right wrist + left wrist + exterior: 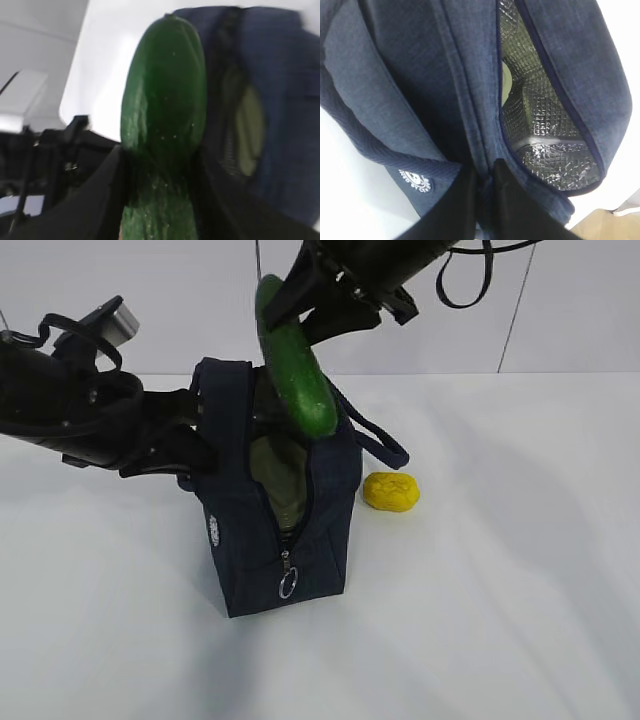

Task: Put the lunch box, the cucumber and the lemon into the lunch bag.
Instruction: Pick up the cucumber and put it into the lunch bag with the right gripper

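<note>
The navy lunch bag (245, 530) stands open on the white table, its zipper ring pull (288, 585) hanging at the front. The sage-green lid of the lunch box (280, 475) shows inside the bag; it also shows in the left wrist view (507, 82) and the right wrist view (249, 130). My left gripper (195, 435) is shut on the bag's left rim (482, 170) and holds it open. My right gripper (300, 305) is shut on the cucumber (295, 365), held slanted above the opening, lower tip at the bag's mouth. The cucumber (162, 110) stands in the middle of the right wrist view. The lemon (391, 491) lies on the table right of the bag.
The bag's loop handle (385, 445) droops to the right, toward the lemon. The silver foil lining (545, 135) shows inside the bag. A white wall stands behind the table.
</note>
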